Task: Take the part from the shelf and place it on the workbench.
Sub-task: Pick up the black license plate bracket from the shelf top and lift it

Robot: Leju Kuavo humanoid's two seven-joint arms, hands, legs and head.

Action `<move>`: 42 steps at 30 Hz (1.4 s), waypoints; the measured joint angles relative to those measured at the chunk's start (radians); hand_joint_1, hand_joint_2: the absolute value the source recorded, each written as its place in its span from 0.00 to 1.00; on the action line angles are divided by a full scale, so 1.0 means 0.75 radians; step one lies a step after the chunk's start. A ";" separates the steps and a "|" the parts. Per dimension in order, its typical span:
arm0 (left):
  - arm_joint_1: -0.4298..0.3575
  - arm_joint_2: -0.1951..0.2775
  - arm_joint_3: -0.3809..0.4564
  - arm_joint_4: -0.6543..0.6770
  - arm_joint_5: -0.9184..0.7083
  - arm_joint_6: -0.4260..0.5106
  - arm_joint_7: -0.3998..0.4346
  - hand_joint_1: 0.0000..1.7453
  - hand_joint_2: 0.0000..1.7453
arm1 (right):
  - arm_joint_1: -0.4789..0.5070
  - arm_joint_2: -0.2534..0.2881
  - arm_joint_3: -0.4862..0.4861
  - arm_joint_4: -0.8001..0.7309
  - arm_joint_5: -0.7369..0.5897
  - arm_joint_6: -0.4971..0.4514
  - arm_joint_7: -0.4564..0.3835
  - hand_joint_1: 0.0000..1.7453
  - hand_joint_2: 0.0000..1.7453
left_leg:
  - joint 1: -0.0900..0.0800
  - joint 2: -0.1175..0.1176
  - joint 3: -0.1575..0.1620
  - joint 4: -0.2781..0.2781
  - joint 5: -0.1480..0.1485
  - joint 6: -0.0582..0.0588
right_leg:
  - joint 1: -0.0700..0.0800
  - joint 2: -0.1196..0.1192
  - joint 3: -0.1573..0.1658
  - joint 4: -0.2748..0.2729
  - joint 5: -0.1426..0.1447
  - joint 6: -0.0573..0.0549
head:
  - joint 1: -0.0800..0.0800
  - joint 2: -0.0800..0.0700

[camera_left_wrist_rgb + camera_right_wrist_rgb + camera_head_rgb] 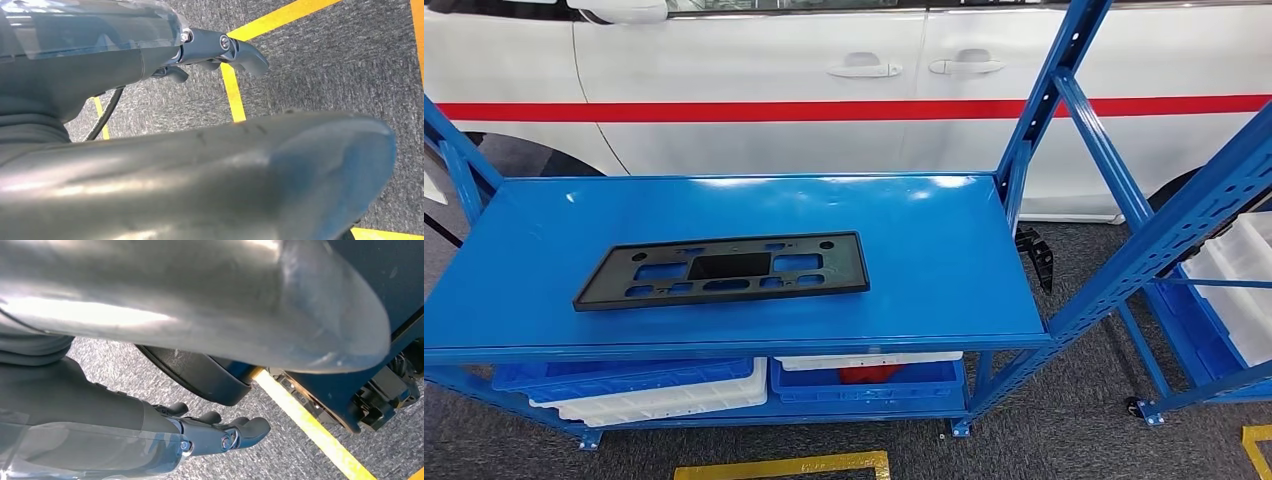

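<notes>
Black part (722,270) lies on the shelf (944,290); left hand (220,52) and right hand (220,432) hang empty, fingers apart.

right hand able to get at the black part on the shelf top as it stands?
Probably yes, though not from where it is. The black part lies flat on the open blue shelf top with nothing on or around it. The right hand hangs low over the carpet, empty, so the arm must lift first.

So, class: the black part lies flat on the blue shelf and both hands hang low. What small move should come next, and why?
Probably raise an arm toward the black part. It lies untouched on the blue shelf, while the left hand and right hand hang over the floor, holding nothing.
</notes>
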 joint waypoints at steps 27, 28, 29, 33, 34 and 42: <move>-0.006 -0.002 0.000 0.000 0.011 -0.020 0.058 0.00 0.00 | -0.001 -0.006 0.000 0.000 -0.003 0.000 0.010 0.00 0.00 | -0.001 0.011 -0.068 0.021 0.056 0.020 | 0.005 0.000 0.065 0.060 -0.094 -0.001 | 0.000 0.000; -0.006 -0.003 0.000 0.000 0.011 -0.020 0.058 0.00 0.00 | -0.002 -0.006 0.000 0.000 -0.003 0.000 0.010 0.00 0.00 | -0.001 0.010 -0.071 0.023 0.060 0.012 | 0.010 0.000 0.079 0.028 -0.088 -0.007 | 0.000 0.000; -0.007 -0.004 0.000 0.000 0.011 -0.020 0.058 0.00 0.00 | -0.003 -0.007 0.000 0.000 -0.003 0.000 0.010 0.00 0.00 | -0.001 0.010 -0.074 0.023 0.066 0.001 | 0.015 0.001 0.076 0.026 -0.084 -0.012 | 0.000 0.000; -0.005 -0.004 0.000 0.000 0.012 -0.017 0.037 0.00 0.00 | -0.005 -0.008 0.000 0.000 -0.003 -0.001 0.010 0.00 0.00 | 0.002 0.007 -0.113 0.081 0.015 -0.036 | 0.005 -0.003 0.047 -0.001 -0.051 -0.050 | 0.000 0.000; -0.006 -0.004 0.000 0.000 0.011 -0.016 0.027 0.00 0.00 | -0.006 -0.008 0.000 0.000 -0.003 -0.001 0.010 0.00 0.00 | 0.006 0.007 -0.139 0.146 -0.038 -0.043 | 0.005 -0.005 0.037 -0.004 -0.043 -0.057 | 0.000 0.000; -0.011 -0.003 -0.002 0.000 0.009 -0.011 0.008 0.00 0.00 | -0.003 -0.008 0.000 0.000 0.001 -0.001 0.010 0.00 0.00 | 0.020 0.007 0.026 0.062 -0.040 -0.055 | 0.008 -0.007 -0.042 0.011 0.019 -0.039 | 0.000 0.000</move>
